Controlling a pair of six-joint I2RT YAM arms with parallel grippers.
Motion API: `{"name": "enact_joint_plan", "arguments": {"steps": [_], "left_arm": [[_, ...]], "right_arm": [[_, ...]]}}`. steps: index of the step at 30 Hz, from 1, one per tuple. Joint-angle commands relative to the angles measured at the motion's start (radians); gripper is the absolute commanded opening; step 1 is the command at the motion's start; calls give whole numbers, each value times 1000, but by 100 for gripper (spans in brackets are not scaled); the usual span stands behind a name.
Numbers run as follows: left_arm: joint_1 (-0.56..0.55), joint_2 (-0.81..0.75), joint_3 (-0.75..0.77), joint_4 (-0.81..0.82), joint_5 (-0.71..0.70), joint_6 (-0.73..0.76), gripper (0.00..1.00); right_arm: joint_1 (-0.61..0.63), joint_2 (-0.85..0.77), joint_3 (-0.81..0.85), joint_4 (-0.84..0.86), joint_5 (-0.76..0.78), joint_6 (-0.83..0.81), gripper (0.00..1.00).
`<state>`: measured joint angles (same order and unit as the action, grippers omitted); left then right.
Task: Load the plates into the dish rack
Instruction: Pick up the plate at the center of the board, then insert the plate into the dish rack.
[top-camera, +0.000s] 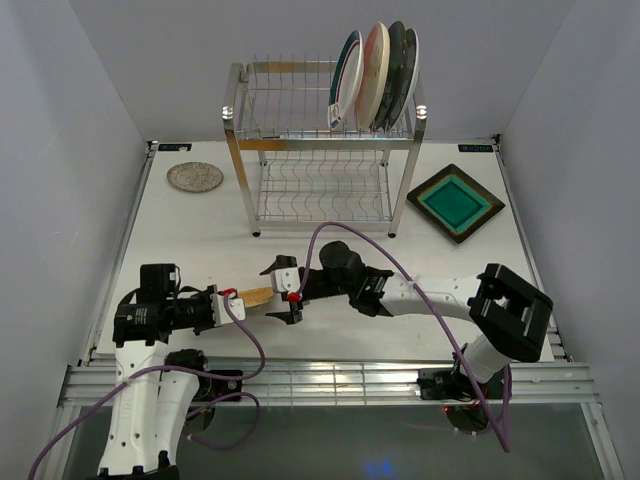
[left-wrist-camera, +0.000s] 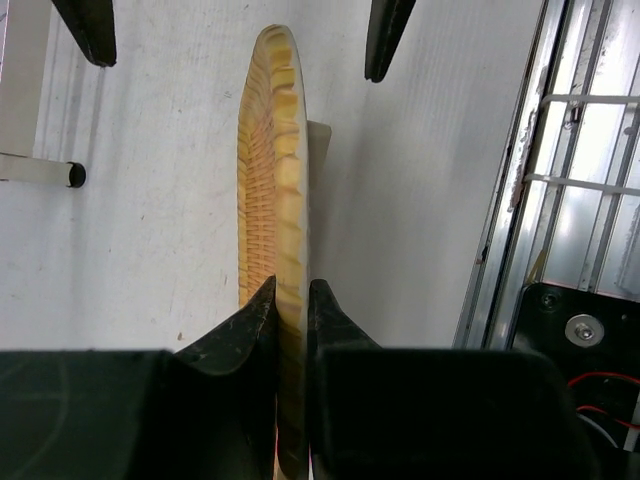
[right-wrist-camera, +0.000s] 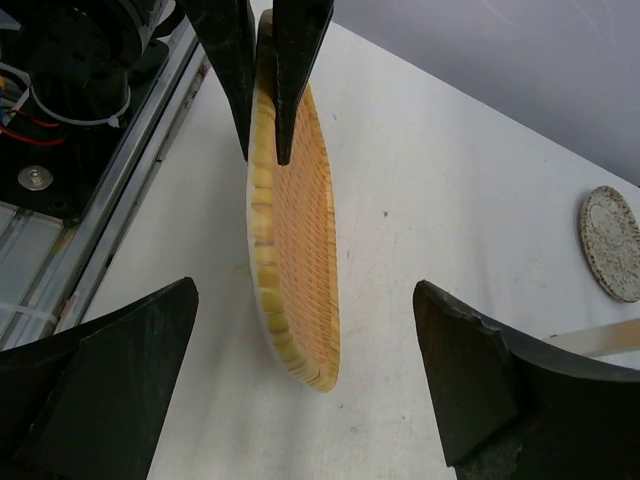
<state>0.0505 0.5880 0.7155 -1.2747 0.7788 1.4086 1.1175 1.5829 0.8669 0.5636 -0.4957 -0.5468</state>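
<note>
My left gripper (top-camera: 238, 300) is shut on the rim of the yellow woven rounded plate (top-camera: 258, 296), and the plate (left-wrist-camera: 272, 200) stands on edge above the table. In the left wrist view both fingers (left-wrist-camera: 250, 320) press its rim. My right gripper (top-camera: 284, 292) is open at the plate's far end, and the plate (right-wrist-camera: 295, 240) hangs between its wide-apart fingers (right-wrist-camera: 130, 360) without touching them. The dish rack (top-camera: 320, 130) stands at the back with several plates (top-camera: 375, 75) upright in its upper tier at the right.
A small silver-grey round plate (top-camera: 195, 177) lies left of the rack. A brown square plate with a teal centre (top-camera: 456, 202) lies to its right. The table's near metal rail (left-wrist-camera: 530, 200) runs close by the held plate.
</note>
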Motion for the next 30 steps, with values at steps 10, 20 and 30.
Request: {"name": "enact_joint_plan", "arguments": {"steps": [10,20,30], "left_arm": [[2,18,111,101,186,-175,0],[2,0,231,205,293,-448,0],[2,-82,361,535,344,-973,0]], "right_arm": [[-1,-273,-252,168,193,39,90],[-1,-440,-427,314,657,203,90],[-1,-457,-480,398,977,275,90]]}}
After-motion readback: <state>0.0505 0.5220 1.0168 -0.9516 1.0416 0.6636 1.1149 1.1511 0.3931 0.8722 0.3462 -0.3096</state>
